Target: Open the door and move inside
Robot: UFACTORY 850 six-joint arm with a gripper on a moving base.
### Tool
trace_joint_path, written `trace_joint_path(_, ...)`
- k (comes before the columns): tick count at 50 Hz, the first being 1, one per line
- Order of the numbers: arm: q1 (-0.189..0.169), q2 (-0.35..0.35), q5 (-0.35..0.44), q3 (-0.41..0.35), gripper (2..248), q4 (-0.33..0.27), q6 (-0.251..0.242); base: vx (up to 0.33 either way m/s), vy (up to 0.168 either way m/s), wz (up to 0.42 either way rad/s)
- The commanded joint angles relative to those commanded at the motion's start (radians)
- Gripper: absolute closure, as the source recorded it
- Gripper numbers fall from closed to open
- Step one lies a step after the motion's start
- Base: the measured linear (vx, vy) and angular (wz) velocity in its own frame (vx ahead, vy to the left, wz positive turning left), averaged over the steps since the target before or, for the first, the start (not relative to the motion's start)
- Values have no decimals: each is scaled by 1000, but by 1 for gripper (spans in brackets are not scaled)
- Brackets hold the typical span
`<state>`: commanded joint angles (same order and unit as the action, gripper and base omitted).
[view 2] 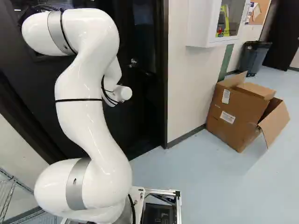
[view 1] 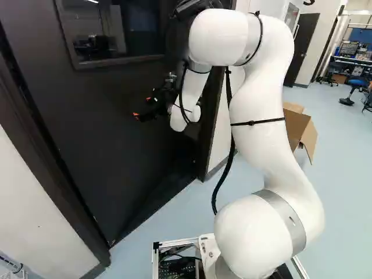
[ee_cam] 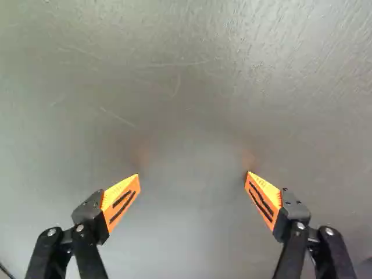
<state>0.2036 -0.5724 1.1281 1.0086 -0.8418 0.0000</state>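
Floor (view 2: 210,186): pale blue, running from 6 to 3 o'clock in the right base view.
Wall (view 2: 187,84): light, at 1 o'clock in the right base view, just beside the dark frame of the door.
Door (view 1: 116,139): upright, dark and smooth, filling 9 to 12 o'clock in the left base view; dead ahead of the tool (view 1: 142,107), at its 12 o'clock. Whether it is latched, I cannot tell.
Arm (view 1: 261,99): white, rising from 5 o'clock in the left base view, bent over near 12, its wrist lowered in front of the door.
Cardboard box (view 2: 240,107): flaps open, on the floor at 3 o'clock in the right base view.
Bin (view 2: 254,56): dark, at 2 o'clock there, beyond the box.
Wall cabinet (view 2: 208,23): white, clear-fronted, at 1 o'clock there.
Window (view 1: 116,29): set in the door, at 11 o'clock in the left base view.
Tool state: fingers spread wide, nothing between them; contact with the door, cannot tell.
Pads (ee_cam: 123,200): orange, pointing towards the scuffed door surface.
Round metal fitting (view 2: 133,62): on the door, just short of 12 o'clock in the right base view.
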Motion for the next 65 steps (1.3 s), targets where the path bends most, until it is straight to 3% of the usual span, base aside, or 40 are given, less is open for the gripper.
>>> trace_joint_path(47, 36, -83, 0, 118, 3, 3, 0, 0, 0, 0)
trace_joint_path(65, 34, -51, 0, 72, 3, 95, 0, 0, 0, 0)
